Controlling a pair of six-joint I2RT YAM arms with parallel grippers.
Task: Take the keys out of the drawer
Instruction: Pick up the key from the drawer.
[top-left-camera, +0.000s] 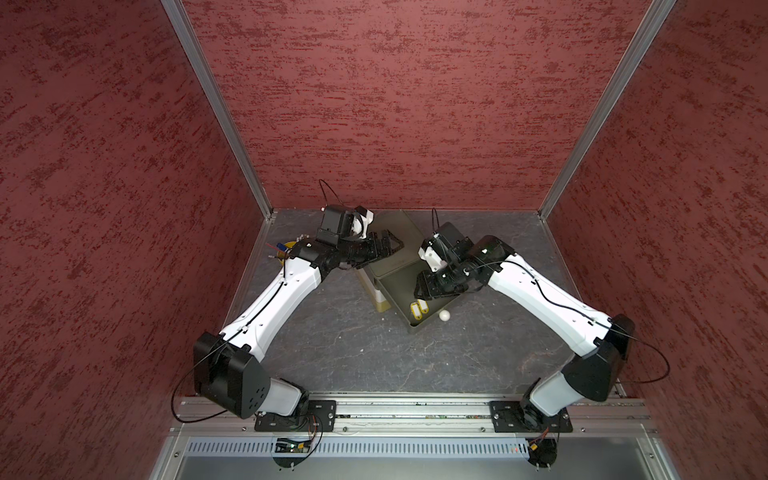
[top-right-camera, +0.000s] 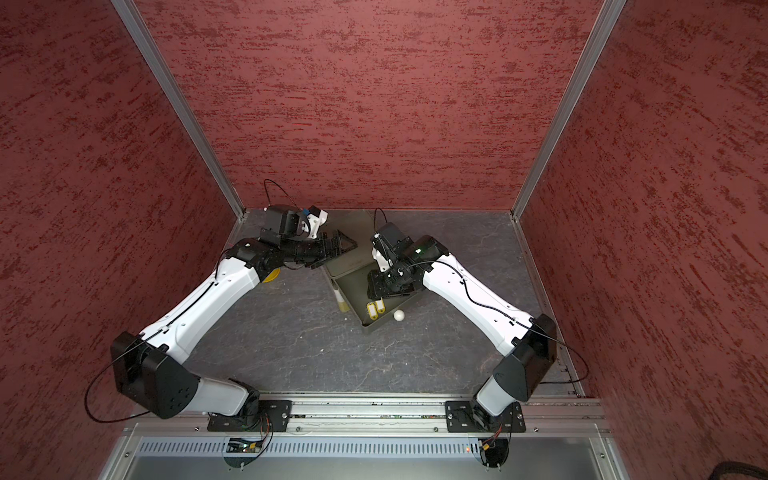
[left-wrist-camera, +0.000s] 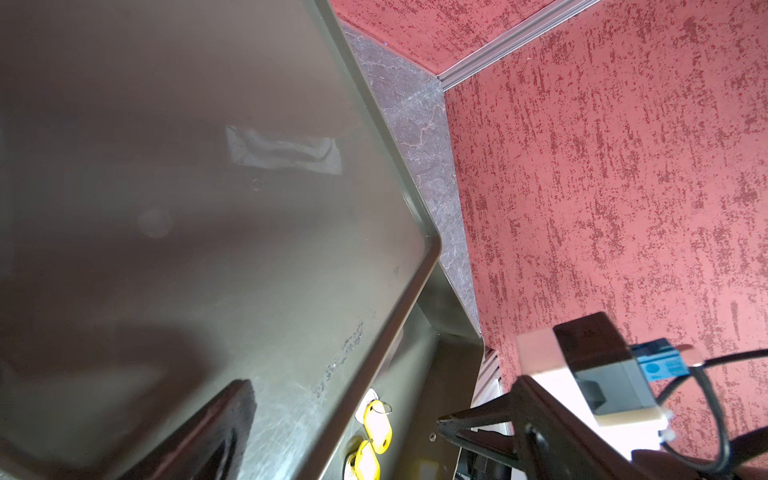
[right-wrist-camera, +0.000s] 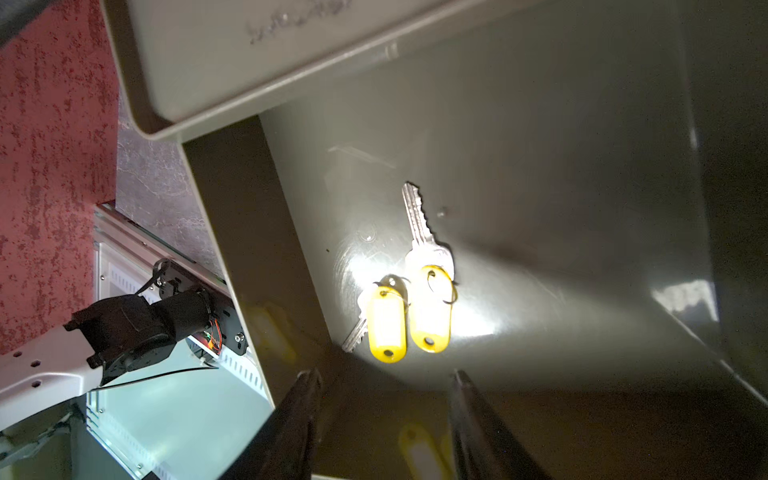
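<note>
Hanging over the open drawer (right-wrist-camera: 540, 187), the right tool (right-wrist-camera: 384, 390) has its two fingers spread apart, and nothing is between them. Two keys (right-wrist-camera: 417, 224) lie flat on the drawer floor just in front of these fingers. Each key carries a yellow tag (right-wrist-camera: 386, 328), and the two tags lie side by side and nearly parallel. One metal blade points away from the tool. The other blade sticks out beside its tag. In both top views the keys are near the front corner of the drawer, close to the wall with the white round knob (top-left-camera: 444, 315).

The drawer is pulled out from an olive-green cabinet (top-left-camera: 401, 259) that stands on the dark grey tabletop (top-left-camera: 353, 353). The left tool (top-left-camera: 392, 244) is over the top of this cabinet. In the left wrist view its fingers are also apart: one finger is at the cabinet top, the other is past the edge, above the drawer. It grips nothing.
</note>
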